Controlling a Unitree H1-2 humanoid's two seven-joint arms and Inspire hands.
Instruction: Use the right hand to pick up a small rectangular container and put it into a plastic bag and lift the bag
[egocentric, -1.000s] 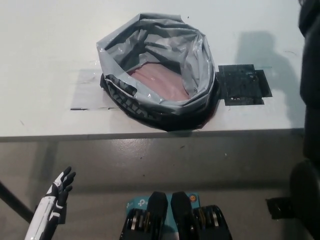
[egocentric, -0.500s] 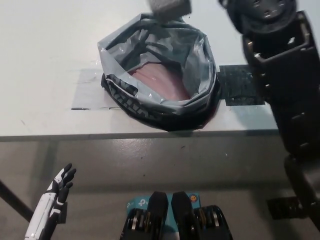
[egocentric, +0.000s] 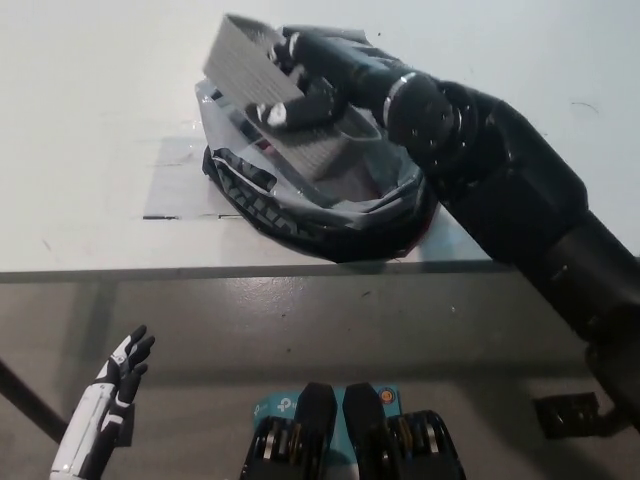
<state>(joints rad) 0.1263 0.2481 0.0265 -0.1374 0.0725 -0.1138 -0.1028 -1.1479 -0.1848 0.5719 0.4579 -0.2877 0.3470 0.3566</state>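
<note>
Head view: black right hand (egocentric: 300, 80) grips the grey rectangular container (egocentric: 252, 72), tilted, long axis slanting down-right over the open plastic bag (egocentric: 300, 205); white left hand (egocentric: 115, 390) hangs low, fingers spread.

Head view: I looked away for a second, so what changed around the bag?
The black right hand has swung in from the right with the grey container already in its grip, and now holds it over the open plastic bag. The bag has stayed put on the table; the white left hand still rests open at lower left.
</note>
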